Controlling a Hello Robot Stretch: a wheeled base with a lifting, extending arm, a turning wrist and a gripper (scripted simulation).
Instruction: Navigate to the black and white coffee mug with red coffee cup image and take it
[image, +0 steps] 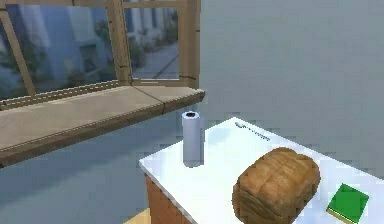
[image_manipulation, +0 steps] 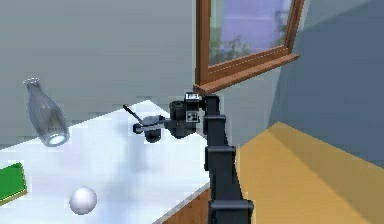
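One tool (image_manipulation: 146, 122) over the white counter (image_manipulation: 100, 160), to the right of the glass bottle (image_manipulation: 45, 112); whether it holds anything cannot be told. One dark lump (image_manipulation: 153, 131) at its tip, perhaps the mug. Recommended: raise straight and slowly before retracting.

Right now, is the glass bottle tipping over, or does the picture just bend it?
Arm side view: the glass bottle only looks tilted, as uprights near a picture's edge do; forward view: the window frame leans likewise.
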